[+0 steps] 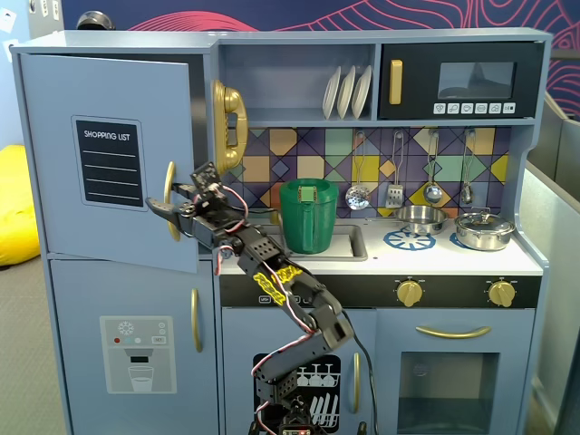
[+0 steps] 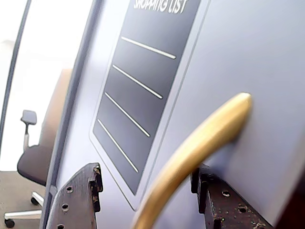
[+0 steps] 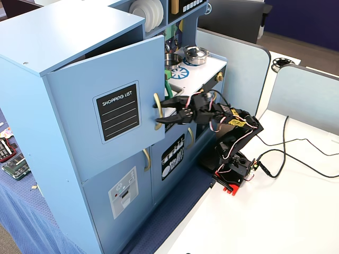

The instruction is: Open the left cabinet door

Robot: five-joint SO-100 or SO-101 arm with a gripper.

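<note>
One door (image 1: 109, 159) mattering: upper left of toy kitchen, chalkboard panel (image 1: 109, 161) on front, standing partly ajar, swinging on left hinge. Gold handle (image 2: 190, 157) sitting at free edge, rigid and curved, probably slick; best hold at its middle. Door looking light, stiff. Gripper (image 2: 147, 191) straddling handle, fingers (image 2: 76, 200) spread, not pinching. Phone (image 1: 228, 122) hanging just beside opening.

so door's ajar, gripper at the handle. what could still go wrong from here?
1. The gripper looks open: in the wrist view its fingers straddle the gold handle with gaps, so it could slip off on the pull.
2. The left cabinet door swings on an arc; a straight pull may lose the handle.
3. The green pitcher stands near the arm and might be bumped.
</note>
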